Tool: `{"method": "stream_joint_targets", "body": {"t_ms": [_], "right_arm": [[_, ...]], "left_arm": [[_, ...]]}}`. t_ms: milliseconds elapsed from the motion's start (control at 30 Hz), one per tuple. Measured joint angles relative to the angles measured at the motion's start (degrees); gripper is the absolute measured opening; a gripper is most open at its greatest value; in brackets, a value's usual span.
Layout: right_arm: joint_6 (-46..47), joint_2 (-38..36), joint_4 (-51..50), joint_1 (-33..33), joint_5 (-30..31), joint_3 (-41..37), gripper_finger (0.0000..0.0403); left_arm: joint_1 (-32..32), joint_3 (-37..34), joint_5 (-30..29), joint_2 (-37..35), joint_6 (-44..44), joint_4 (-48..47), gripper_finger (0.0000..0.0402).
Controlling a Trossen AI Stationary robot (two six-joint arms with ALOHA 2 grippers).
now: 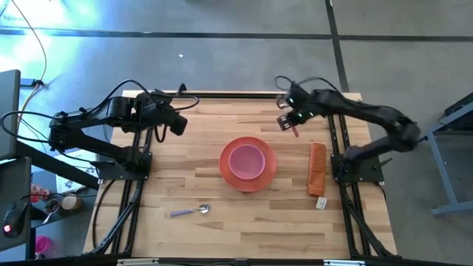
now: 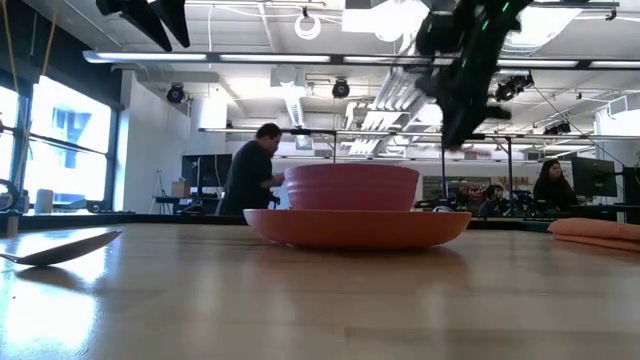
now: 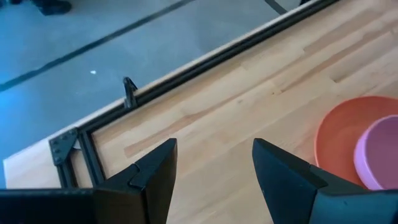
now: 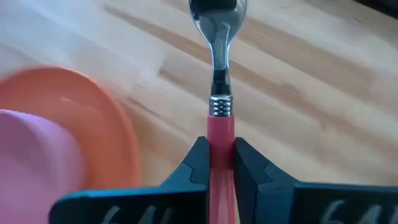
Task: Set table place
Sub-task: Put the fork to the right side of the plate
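Overhead, right gripper (image 4: 217, 163) clamped on pink fork (image 4: 217, 93), orange plate (image 1: 248, 164) just beside. Left gripper (image 3: 211, 168) spread apart, bare table (image 3: 236, 112) beneath.

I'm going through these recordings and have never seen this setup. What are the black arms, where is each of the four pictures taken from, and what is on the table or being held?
Two robot arms stand at a wooden table. One picture looks straight down, one looks level across the tabletop, and two come from cameras on the arms' wrists. In the middle sits an orange plate with a pink bowl on it. A spoon lies near the front edge, and a folded orange cloth lies to the right. The right pincer is shut on a pink-handled fork, held above the table behind the plate. The left pincer is open and empty, up near the back left.
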Motion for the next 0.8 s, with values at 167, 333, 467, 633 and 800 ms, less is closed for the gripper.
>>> {"method": "stream_joint_targets", "body": {"t_ms": [167, 333, 467, 633, 800], "right_arm": [[27.03, -7.26, -6.51, 16.58, 10.89, -0.05, 0.0006], [51.65, -4.74, -11.24, 31.7, 15.93, -0.04, 0.0006], [65.65, 1.04, -12.2, 38.93, 14.31, -0.04, 0.0006], [75.92, 9.54, -11.37, 44.08, 9.0, -0.04, 0.0006], [76.16, 16.0, -7.35, 46.64, 7.43, -0.04, 0.0006]], "left_arm": [[0.0, 0.0, -2.11, 0.0, 2.1, 0.14, 0.0198], [0.01, 0.01, -2.7, 0.01, 4.55, 0.97, 0.0198], [0.0, 0.02, -2.24, 0.02, 7.14, 3.23, 0.0198], [0.02, 0.02, -1.19, 0.02, 9.93, 4.55, 0.0198], [0.0, 0.02, -0.98, 0.02, 12.21, 4.52, 0.0198]]}}
